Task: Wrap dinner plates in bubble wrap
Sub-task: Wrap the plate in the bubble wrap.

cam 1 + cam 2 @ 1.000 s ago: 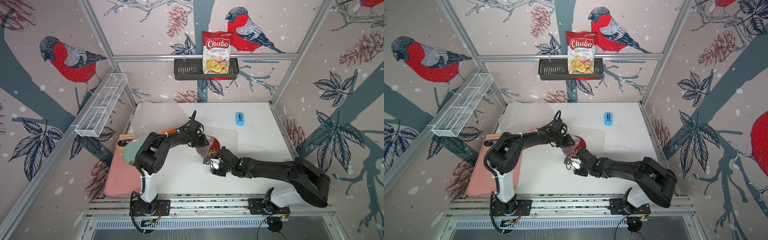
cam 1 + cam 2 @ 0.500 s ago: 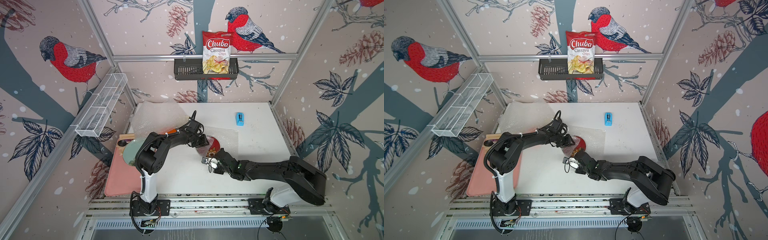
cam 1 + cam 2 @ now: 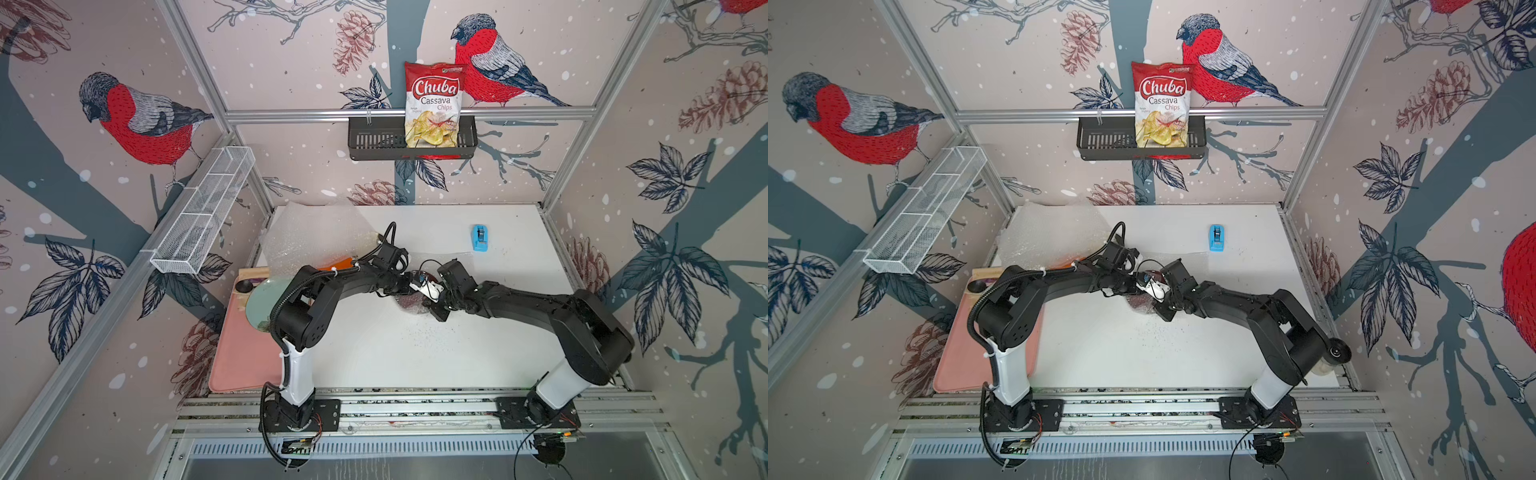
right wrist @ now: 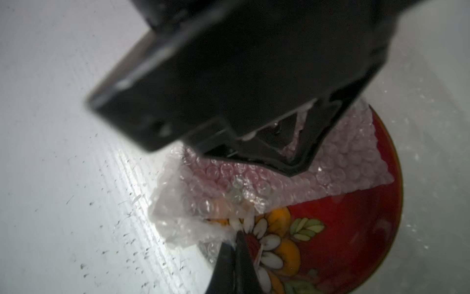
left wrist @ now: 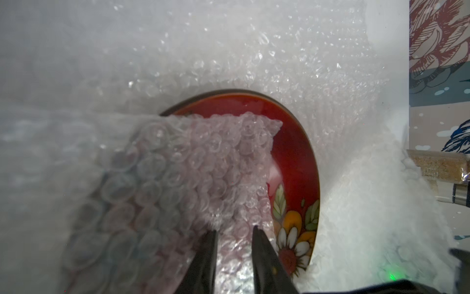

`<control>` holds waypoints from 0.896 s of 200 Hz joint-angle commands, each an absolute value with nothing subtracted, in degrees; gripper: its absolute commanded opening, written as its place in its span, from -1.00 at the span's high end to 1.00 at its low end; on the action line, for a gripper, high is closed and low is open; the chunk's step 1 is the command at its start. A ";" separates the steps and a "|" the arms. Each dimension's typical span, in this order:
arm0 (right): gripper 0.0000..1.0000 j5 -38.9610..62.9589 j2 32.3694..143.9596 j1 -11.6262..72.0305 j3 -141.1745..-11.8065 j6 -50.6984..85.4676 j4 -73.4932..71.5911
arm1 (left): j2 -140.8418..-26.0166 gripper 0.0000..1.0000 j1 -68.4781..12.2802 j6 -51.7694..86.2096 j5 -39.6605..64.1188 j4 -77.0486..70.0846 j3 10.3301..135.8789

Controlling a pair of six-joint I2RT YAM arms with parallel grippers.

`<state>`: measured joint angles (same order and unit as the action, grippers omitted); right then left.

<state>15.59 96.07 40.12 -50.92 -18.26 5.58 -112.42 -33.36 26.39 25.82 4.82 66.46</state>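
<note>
Red plate (image 5: 292,157) half under bubble wrap (image 5: 190,165), left end effector (image 5: 234,229) apart, right end effector (image 4: 235,239) pinching wrap

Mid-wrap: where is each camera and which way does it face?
Top views: high in front, looking down on the table; left arm, right arm whole.
Left wrist: past the left gripper's parted jaws onto bubble wrap over the red plate.
Right wrist: past the right gripper, pinching the wrap, toward the left gripper.
Shared: both wrist views show that plate and wrap.
</note>
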 commanded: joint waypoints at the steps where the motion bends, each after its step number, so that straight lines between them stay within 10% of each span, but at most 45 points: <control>1: 1.00 19.47 98.84 38.03 -53.41 -9.54 6.81 | -113.79 0.45 -33.65 21.90 25.65 7.39 65.39; 46: 1.00 24.24 100.05 34.23 -53.79 -3.29 5.87 | -114.39 0.46 -33.57 17.21 28.43 6.45 66.21; 150: 1.00 29.91 100.49 32.44 -53.79 -2.35 6.14 | -108.56 -0.89 -32.55 3.36 42.50 -0.04 62.99; 179: 1.00 30.66 100.55 32.43 -54.23 -2.23 6.09 | -109.82 -0.65 -32.77 -2.01 43.78 2.02 63.04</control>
